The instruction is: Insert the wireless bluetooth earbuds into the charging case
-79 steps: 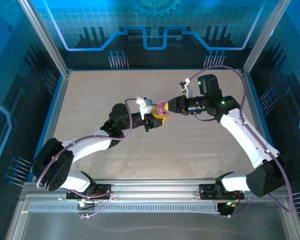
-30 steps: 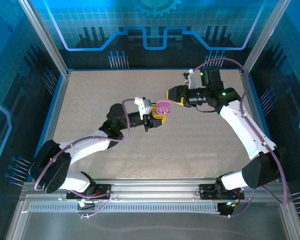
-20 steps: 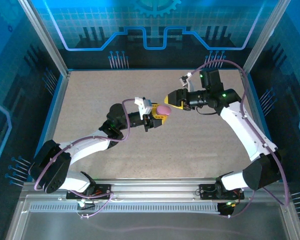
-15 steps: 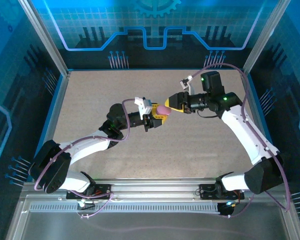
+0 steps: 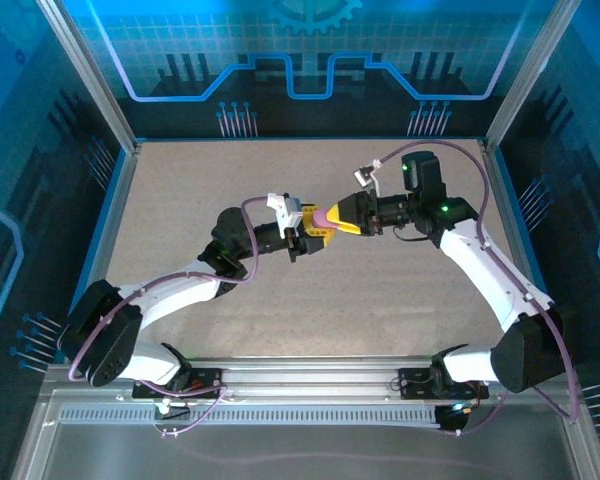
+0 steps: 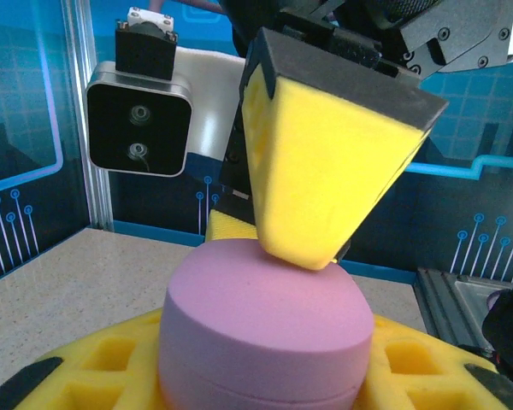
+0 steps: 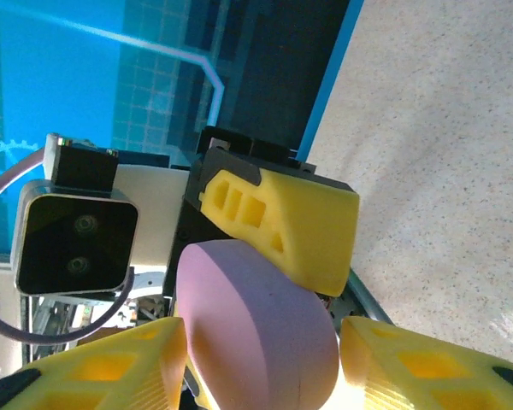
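Note:
A pinkish-purple round charging case (image 5: 323, 217) is held above the middle of the table, its lid down. My left gripper (image 5: 315, 232) is shut on its lower half; the case (image 6: 265, 325) stands between the yellow pads. My right gripper (image 5: 338, 217) reaches in from the right and stands open around the case (image 7: 256, 325). One of its pads (image 6: 325, 171) rests on the lid's top, and light shows between the case and the other pad (image 7: 427, 367). The earbuds are hidden.
The speckled beige table (image 5: 200, 190) lies bare around both arms, walled by blue panels and metal posts. The right arm's wrist camera (image 6: 137, 120) hangs close behind the case. The left arm's finger (image 7: 299, 226) crosses the right wrist view.
The case's lid, open a second ago, is now down. My right gripper has swung from up and right back down-left onto the case. The left arm has barely moved.

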Tool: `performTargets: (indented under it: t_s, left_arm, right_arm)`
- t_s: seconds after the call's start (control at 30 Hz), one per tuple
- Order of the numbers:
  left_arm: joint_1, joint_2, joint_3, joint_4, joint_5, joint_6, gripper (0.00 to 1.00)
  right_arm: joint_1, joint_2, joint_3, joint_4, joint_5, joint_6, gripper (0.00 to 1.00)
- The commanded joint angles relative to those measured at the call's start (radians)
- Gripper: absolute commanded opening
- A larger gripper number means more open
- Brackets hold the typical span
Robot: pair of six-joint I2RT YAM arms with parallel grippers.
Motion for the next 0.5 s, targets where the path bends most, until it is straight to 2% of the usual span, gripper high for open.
performTargets:
  t_s: [0.0,0.3,0.47]
  left_arm:
    - [-0.005,-0.001,0.034,0.055,0.013,-0.010,0.33]
    - [-0.005,-0.004,0.023,-0.005,-0.025,0.037,0.37]
    - [-0.004,-0.019,0.018,-0.075,-0.047,0.083,0.43]
  right_arm:
    - [0.019,0.021,-0.021,0.075,-0.064,0.047,0.46]
    - [0.009,0.021,-0.027,0.086,-0.026,0.063,0.23]
    - [-0.014,0.004,-0.055,0.148,0.000,0.123,0.15]
